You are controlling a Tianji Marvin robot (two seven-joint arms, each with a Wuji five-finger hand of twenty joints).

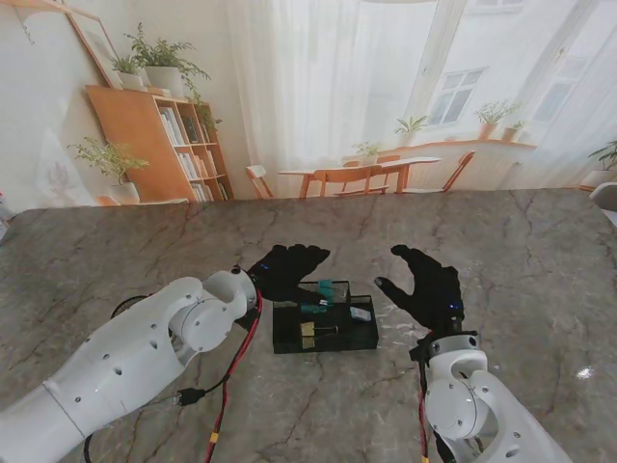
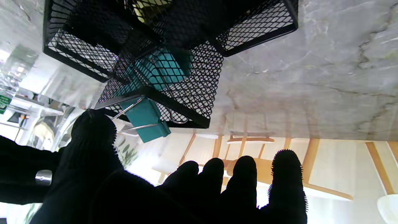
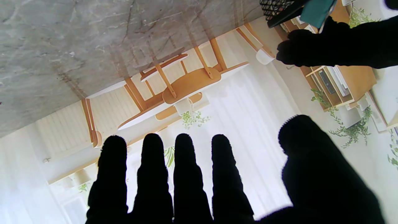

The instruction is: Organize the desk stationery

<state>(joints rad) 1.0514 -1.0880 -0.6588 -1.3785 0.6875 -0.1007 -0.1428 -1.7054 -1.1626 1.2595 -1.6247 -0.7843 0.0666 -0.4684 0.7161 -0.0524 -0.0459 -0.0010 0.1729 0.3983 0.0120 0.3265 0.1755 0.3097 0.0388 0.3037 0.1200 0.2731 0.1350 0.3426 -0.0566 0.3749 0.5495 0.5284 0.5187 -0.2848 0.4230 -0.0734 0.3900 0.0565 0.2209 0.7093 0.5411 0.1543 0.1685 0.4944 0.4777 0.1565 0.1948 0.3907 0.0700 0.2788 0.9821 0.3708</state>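
Note:
A black mesh organizer (image 1: 324,342) sits mid-table between my hands. A teal binder clip (image 1: 328,287) perches on its far rim, and in the left wrist view this clip (image 2: 144,117) hangs over the mesh edge (image 2: 186,112) with its wire handles toward my thumb (image 2: 93,130). A second teal clip (image 2: 163,68) lies inside, near a yellow clip (image 1: 308,331) and a small white item (image 1: 360,313). My left hand (image 1: 286,268) hovers open at the organizer's far left corner, fingers spread. My right hand (image 1: 424,286) is open to the organizer's right, holding nothing.
Red and black cables (image 1: 231,371) trail along my left arm over the grey marble table (image 1: 521,251). In the right wrist view the organizer's corner (image 3: 276,9) and my left hand (image 3: 335,46) show at the edge.

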